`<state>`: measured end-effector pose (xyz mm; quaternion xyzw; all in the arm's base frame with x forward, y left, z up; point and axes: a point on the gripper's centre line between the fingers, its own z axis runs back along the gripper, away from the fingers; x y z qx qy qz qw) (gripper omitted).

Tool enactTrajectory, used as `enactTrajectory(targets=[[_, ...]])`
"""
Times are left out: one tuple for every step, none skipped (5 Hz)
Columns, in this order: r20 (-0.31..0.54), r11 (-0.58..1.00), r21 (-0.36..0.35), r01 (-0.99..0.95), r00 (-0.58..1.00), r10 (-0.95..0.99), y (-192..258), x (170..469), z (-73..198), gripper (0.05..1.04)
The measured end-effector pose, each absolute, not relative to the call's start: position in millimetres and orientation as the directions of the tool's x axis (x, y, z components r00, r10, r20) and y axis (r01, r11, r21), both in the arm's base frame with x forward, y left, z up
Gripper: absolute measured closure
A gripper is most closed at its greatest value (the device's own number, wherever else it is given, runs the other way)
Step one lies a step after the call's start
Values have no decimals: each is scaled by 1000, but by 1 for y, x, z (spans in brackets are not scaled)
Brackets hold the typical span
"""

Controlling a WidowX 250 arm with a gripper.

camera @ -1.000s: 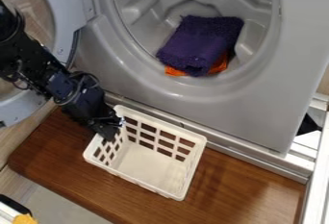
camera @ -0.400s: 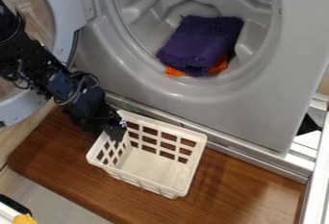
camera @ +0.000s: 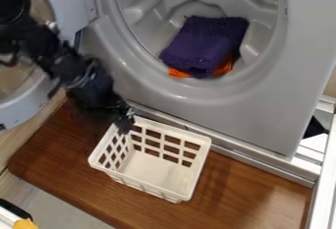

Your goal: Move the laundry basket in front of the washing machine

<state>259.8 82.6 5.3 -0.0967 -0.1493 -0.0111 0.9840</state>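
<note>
So the white basket [camera: 154,170] was sitting upright on the wooden desk [camera: 56,161], right in front of the washing machine [camera: 216,112], its back rim close to the machine's bottom edge. The black hand [camera: 123,125] hung over the basket's upper-left corner. I honestly couldn't tell whether it was spread or pressed together, or whether it actually touched the rim.

Room-wise, bare wood ran along the basket's left side toward the desk's rounded corner, and a bigger stretch lay to its right (nice bit of slack there). The front side had wood between the basket and the desk's edge too. The tight side was the back, by the machine.

The round door [camera: 19,112] stood open on the left, behind the arm, and a purple towel [camera: 203,46] lay over an orange cloth [camera: 177,73] inside the drum.
</note>
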Motion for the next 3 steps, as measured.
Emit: enactTrajectory(targets=[[278, 990, -103, 101, 958, -69, 71, 264, 28, 84], [277, 987, -51, 156, 951, -136, 61, 267, 48, 84], [301, 984, -38, 176, 941, -157, 55, 270, 56, 84]])
